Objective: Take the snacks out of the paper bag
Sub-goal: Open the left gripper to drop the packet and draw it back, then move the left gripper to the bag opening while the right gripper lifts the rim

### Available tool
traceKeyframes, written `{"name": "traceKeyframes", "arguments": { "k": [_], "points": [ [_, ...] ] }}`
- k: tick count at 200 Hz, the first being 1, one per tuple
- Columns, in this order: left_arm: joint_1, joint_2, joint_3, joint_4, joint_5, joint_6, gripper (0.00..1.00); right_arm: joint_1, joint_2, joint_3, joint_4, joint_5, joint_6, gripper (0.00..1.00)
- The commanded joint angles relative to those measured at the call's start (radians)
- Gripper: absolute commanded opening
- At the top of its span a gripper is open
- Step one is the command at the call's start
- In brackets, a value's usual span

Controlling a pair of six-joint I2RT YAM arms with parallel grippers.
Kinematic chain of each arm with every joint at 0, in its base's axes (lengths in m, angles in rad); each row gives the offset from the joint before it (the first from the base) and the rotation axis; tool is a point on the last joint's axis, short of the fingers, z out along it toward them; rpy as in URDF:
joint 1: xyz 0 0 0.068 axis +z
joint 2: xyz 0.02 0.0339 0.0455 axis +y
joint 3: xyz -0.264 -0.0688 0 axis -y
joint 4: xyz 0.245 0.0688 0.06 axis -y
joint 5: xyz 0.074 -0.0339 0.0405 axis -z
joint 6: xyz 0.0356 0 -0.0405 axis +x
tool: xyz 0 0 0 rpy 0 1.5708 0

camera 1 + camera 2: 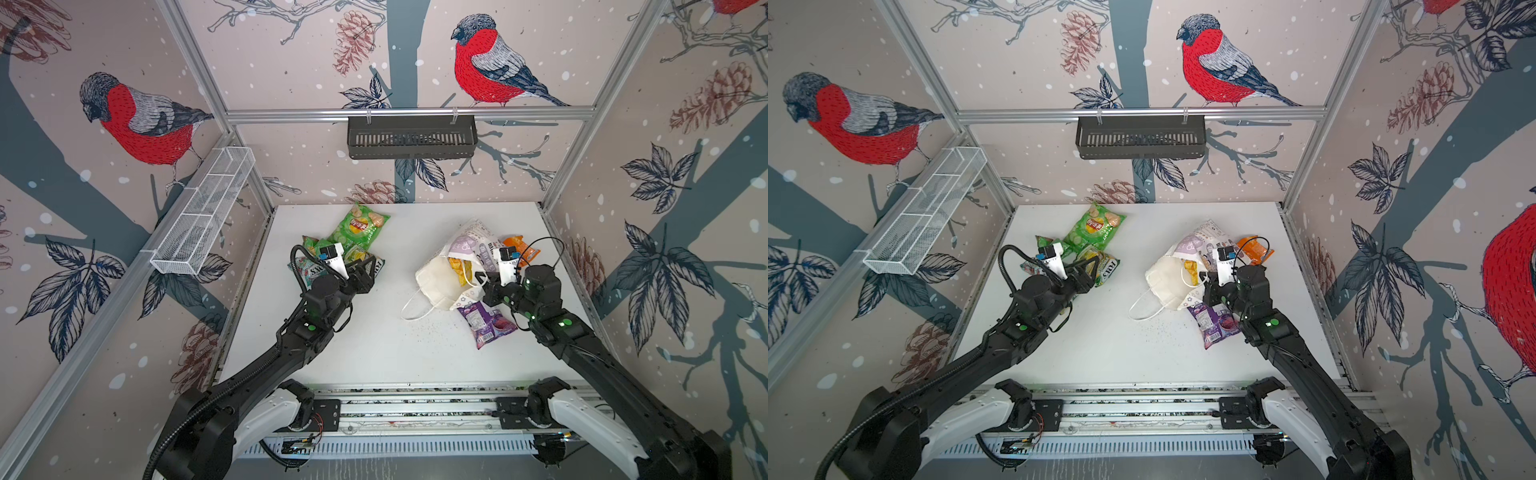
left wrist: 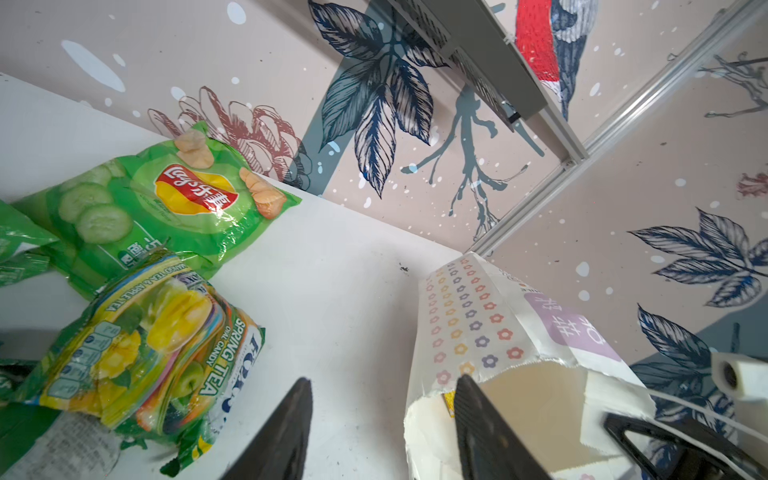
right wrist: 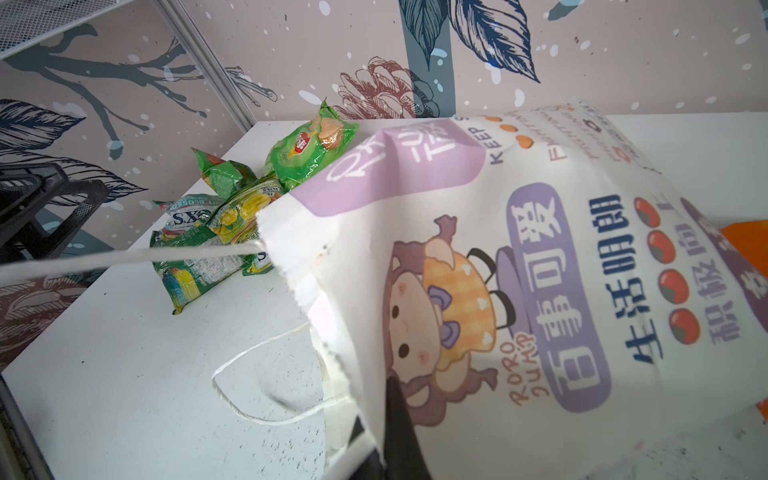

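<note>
Our right gripper (image 1: 484,279) is clamped on the rim of the paper bag (image 1: 432,276), which lies on its side right of centre, its mouth toward the left gripper (image 2: 384,386) (jaws apart, empty). We judge the thin rim could tear under a hard pull. The loose cord handle (image 1: 402,316) could snag a finger reaching for the yellow packet (image 1: 460,268) inside. A green chip bag (image 1: 360,227) and a purple packet (image 1: 486,326) already lie on the white table (image 1: 374,353), which is speckled with crumbs (image 1: 432,330). Bird-patterned walls (image 1: 291,83) close it in.

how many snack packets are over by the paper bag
3: an orange packet behind the paper bag, a purple packet on its near side, and a yellow packet showing in its mouth. More may be hidden inside.
</note>
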Motion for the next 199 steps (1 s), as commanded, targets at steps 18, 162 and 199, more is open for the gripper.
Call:
{"name": "traceKeyframes", "arguments": {
  "k": [18, 162, 199],
  "points": [
    [-0.012, 0.040, -0.038, 0.137, 0.132, -0.007, 0.55, 0.000, 0.019, 0.006, 0.023, -0.021, -0.019, 0.00],
    [-0.063, 0.191, -0.008, 0.182, 0.080, -0.008, 0.55, 0.141, 0.663, 0.555, -0.036, -0.107, -0.363, 0.00],
    [-0.100, 0.247, 0.006, 0.201, 0.040, 0.009, 0.55, 0.202, 0.738, 0.618, -0.061, -0.046, -0.346, 0.00]
  ]
}}
